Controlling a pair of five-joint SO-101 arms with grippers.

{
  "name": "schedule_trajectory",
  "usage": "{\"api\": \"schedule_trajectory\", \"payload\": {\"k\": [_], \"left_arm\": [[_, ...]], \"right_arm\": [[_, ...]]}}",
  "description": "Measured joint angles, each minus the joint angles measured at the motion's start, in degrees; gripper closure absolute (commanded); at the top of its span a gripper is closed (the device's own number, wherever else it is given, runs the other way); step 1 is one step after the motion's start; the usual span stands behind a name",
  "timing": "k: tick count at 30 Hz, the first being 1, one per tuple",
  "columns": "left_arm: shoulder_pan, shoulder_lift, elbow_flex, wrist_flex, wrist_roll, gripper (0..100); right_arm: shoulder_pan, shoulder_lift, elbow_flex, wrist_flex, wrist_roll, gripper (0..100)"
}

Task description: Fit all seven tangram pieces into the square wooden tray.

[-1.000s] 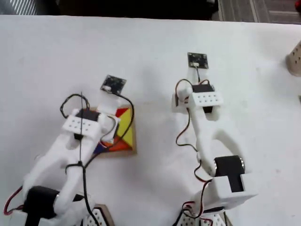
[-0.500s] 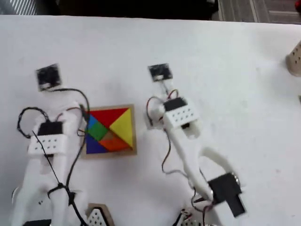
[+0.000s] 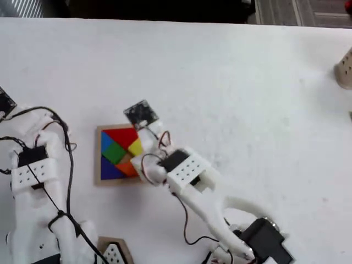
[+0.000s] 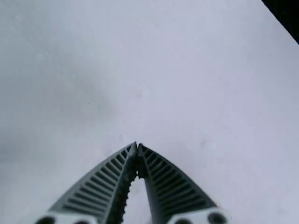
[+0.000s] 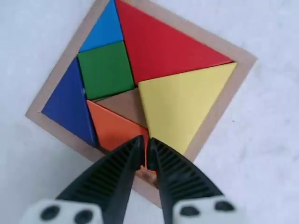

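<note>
Item: square wooden tray (image 3: 98, 159), laid flat on white table (image 3: 247, 82), right arm (image 3: 187, 173) over its right side
- contents, per right wrist view: red triangle (image 5: 159, 46), yellow triangle (image 5: 180, 102), green square (image 5: 105, 69), lt-blue piece (image 5: 103, 30), dk-blue triangle (image 5: 70, 105), orange piece (image 5: 117, 130); brown patch (image 5: 122, 103) at centre, piece or bare tray floor cannot be told
- right jaws: closed tip to tip, nothing held, poised over orange piece close to tray rim
- left jaws: closed, empty, over bare table; left arm (image 3: 30, 165) near tray's left side
- step judged: orange piece to be pressed/nudged flat. Light downward pressure advised, tips kept off rim, tray not to be shoved
- also listed: perforated wooden block (image 3: 344, 69) at table edge, well apart
- obstruction: none seen betw. tips & piece; rim and yellow triangle are close by
</note>
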Motion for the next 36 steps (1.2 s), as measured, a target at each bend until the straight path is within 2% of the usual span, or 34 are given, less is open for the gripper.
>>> {"api": "schedule_trajectory", "payload": {"k": [11,27,36], "left_arm": [[-0.18,15.56,-8.53,1.93,0.0,98],[-0.18,15.82,-9.93,3.6,0.0,98],[-0.18,15.82,-9.93,3.6,0.0,98]], "right_arm": [[-0.79,5.89,0.0,-6.59,0.0,97.8],[2.11,10.99,-2.02,-11.87,0.18,98.1],[3.69,3.87,-0.7,-6.51,5.45,98.1]]}}
